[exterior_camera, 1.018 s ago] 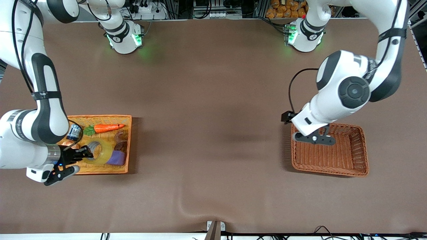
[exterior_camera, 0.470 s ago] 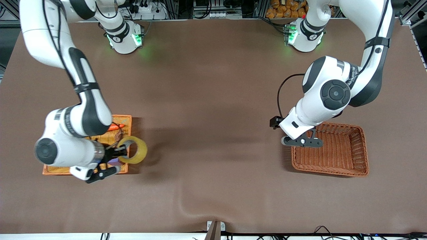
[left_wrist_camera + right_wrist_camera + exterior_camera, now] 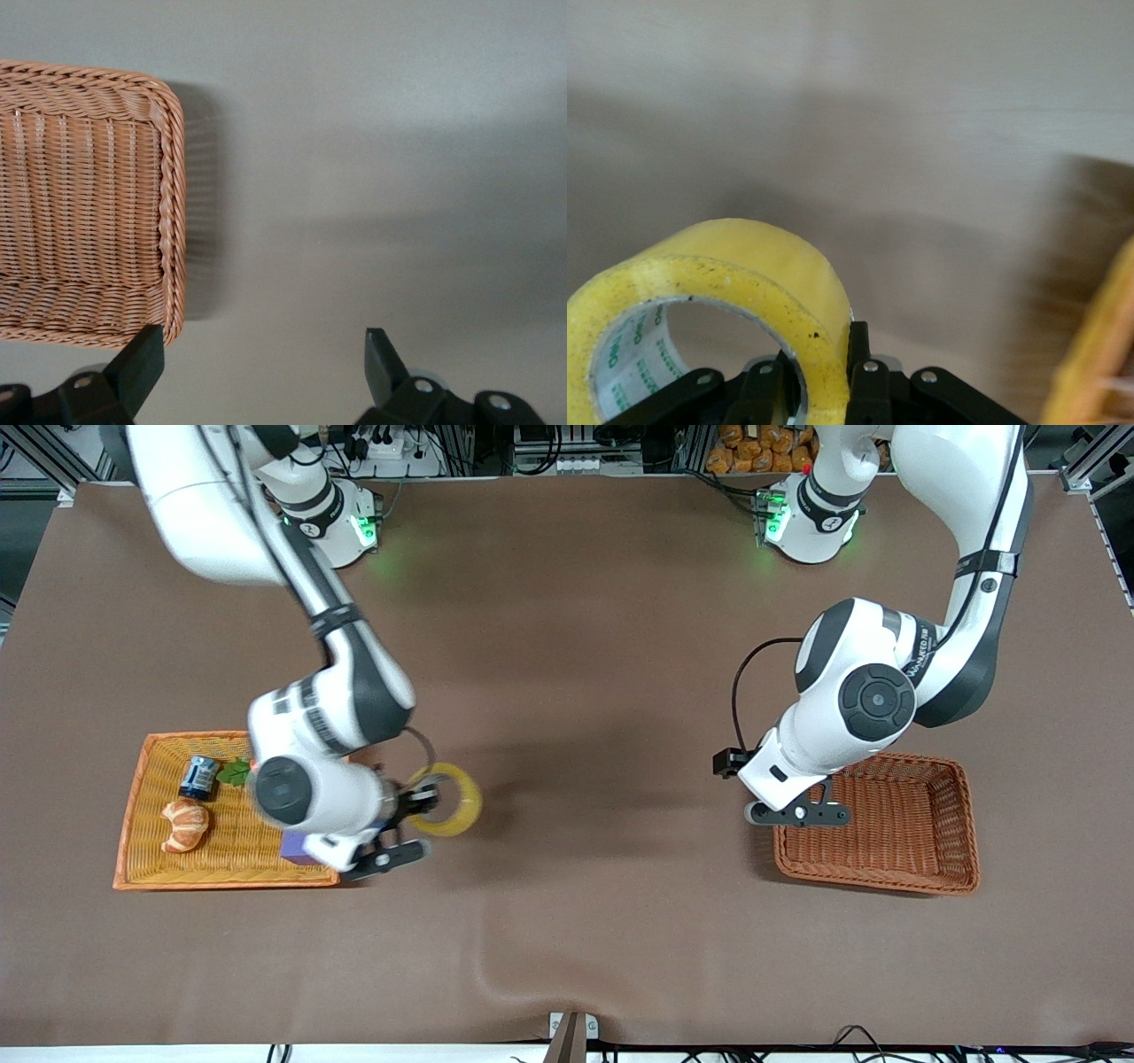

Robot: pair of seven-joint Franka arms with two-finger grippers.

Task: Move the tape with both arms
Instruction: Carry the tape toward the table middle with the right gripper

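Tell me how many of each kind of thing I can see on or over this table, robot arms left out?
Baskets: 2, a flat orange tray and a deeper brown basket.
Tape rolls: 1, the tape, held over the bare table by the right gripper.
Croissants: 1.
Cans: 1.
Purple cubes: 1.
Carrots: 1.
Brown toy figures: 1.
Total: 8.

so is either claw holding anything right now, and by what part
The right claw holds the tape by its ring wall, one finger inside the core. The left claw is open and empty.

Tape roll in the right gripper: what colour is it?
Translucent yellow tape with a pale core; the right wrist view shows it best.
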